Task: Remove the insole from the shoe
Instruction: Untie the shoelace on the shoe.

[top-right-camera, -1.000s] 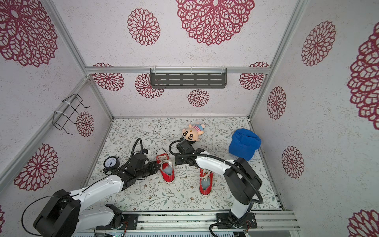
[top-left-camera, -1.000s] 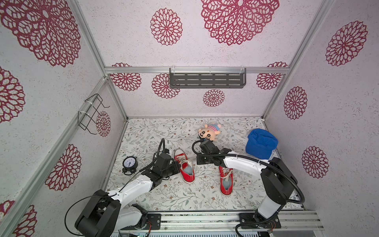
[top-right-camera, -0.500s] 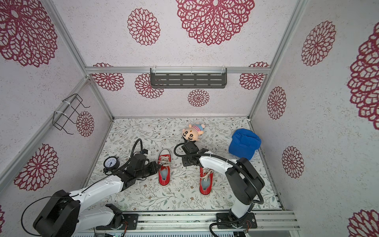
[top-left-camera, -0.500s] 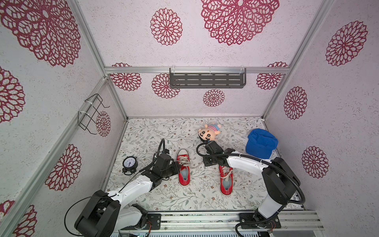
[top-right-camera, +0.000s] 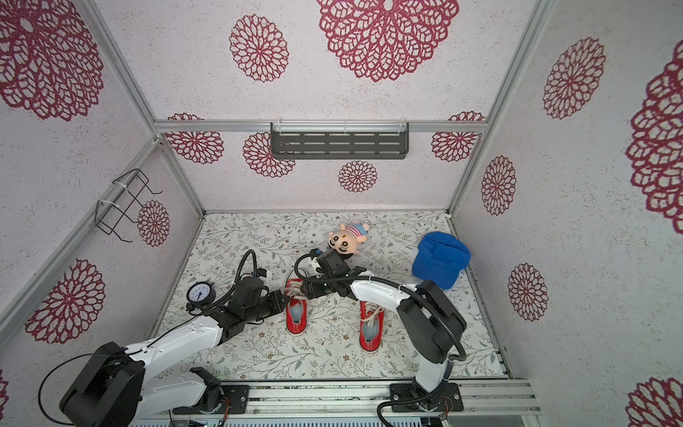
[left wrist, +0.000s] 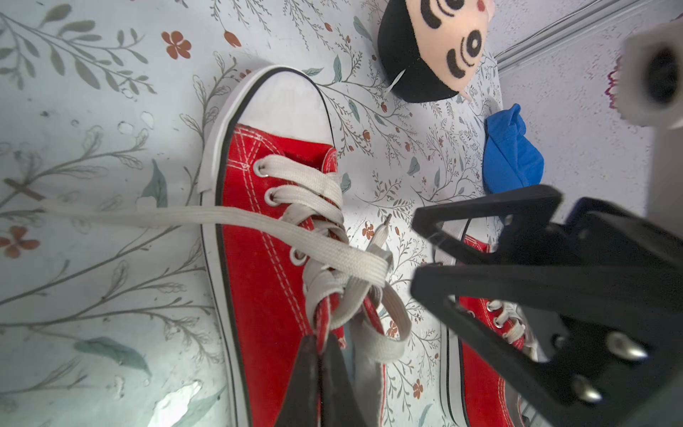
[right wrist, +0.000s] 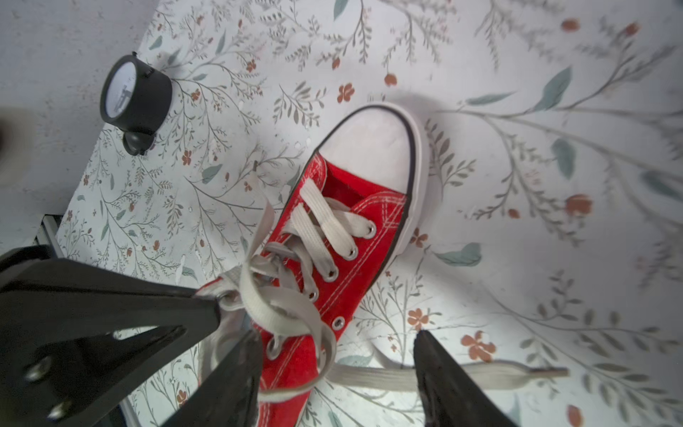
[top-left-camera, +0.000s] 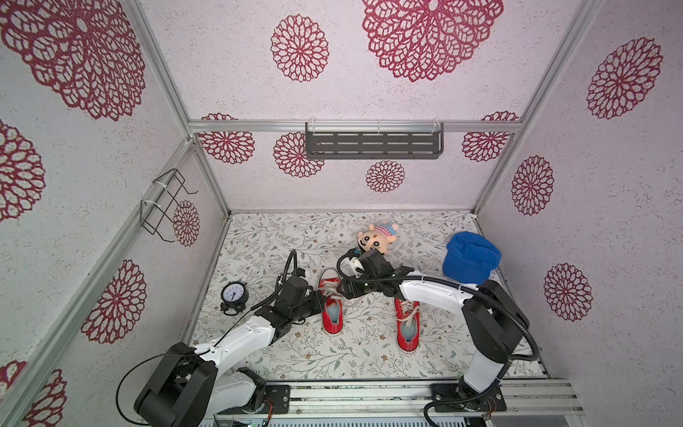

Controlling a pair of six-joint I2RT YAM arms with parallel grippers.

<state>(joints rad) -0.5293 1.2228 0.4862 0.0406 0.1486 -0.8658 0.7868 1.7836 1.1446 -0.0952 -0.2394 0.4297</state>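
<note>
In both top views the shoe (top-left-camera: 331,308) lies on the worktop (top-left-camera: 258,240) between the arms, toe pointing away from the robot's base, with the pale insole (top-left-camera: 333,313) inside it.

Left wrist view: the left jaws are closed, pinching the shoe's red upper by the laces (left wrist: 318,199).

Right wrist view: the right jaws are parted astride the laced throat. The insole opening lies heelward of them, and this arm looks the freer to reach in.

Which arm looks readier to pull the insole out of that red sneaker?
Probably right: the right end effector is open over the red sneaker, free to reach its insole; the left end effector is shut on its lace flap, steadying it.
</note>
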